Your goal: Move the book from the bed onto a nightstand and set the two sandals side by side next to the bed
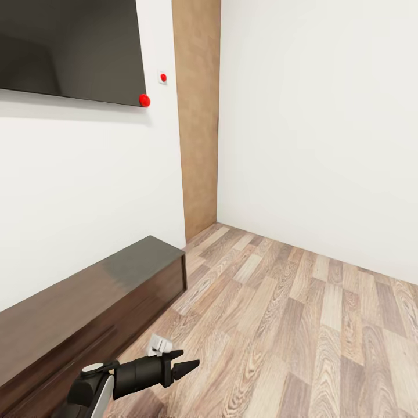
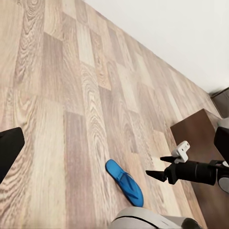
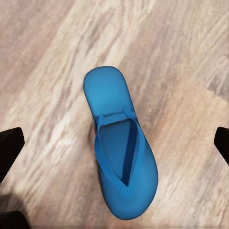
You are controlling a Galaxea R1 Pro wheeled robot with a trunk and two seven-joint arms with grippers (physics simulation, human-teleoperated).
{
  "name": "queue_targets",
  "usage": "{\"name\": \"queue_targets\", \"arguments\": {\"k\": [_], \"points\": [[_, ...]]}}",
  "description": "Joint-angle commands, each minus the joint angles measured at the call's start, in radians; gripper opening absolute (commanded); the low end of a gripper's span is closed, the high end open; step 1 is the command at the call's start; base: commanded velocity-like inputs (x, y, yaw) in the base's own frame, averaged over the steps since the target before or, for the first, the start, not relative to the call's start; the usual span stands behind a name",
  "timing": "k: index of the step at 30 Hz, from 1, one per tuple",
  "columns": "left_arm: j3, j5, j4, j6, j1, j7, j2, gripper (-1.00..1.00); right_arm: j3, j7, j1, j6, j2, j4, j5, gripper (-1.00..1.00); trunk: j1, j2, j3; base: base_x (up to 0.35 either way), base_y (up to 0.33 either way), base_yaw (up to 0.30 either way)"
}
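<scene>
Blue sandal [image 3: 121,148] lies flat lengthwise between the right gripper's [image 3: 114,148] parted jaws.

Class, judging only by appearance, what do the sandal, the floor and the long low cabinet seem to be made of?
Sandal: likely rubber or foam, matte, uniformly blue with thin straps.
Floor: wood or laminate planks, with visible grain in mixed grey-brown tones and a light sheen.
Cabinet: dark brown wood or veneer, glossy, with a pale reflection on its top.

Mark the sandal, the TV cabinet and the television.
sandal [image 3: 121,157]: right wrist view, on the footbed between the straps.
TV cabinet [image 1: 87,290]: head view, on its top surface.
television [image 1: 69,46]: head view, on the dark screen.
</scene>
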Motion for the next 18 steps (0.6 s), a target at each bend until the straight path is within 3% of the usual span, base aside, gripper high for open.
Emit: {"name": "queue_targets", "arguments": {"k": [1, 18], "points": [[0.002, 0.003, 0.0, 0.007, 0.0, -0.003, -0.001, 1.0, -0.006, 0.008, 0.0, 0.006, 0.001, -0.002, 0.004, 1.0, 0.0, -0.001, -0.005, 0.0, 0.0, 0.0], [0.002, 0.003, 0.0, 0.007, 0.0, -0.003, -0.001, 1.0, -0.008, 0.008, 0.0, 0.006, 0.001, -0.002, 0.004, 1.0, 0.008, -0.005, -0.071, 0.0, 0.0, 0.0]]}}
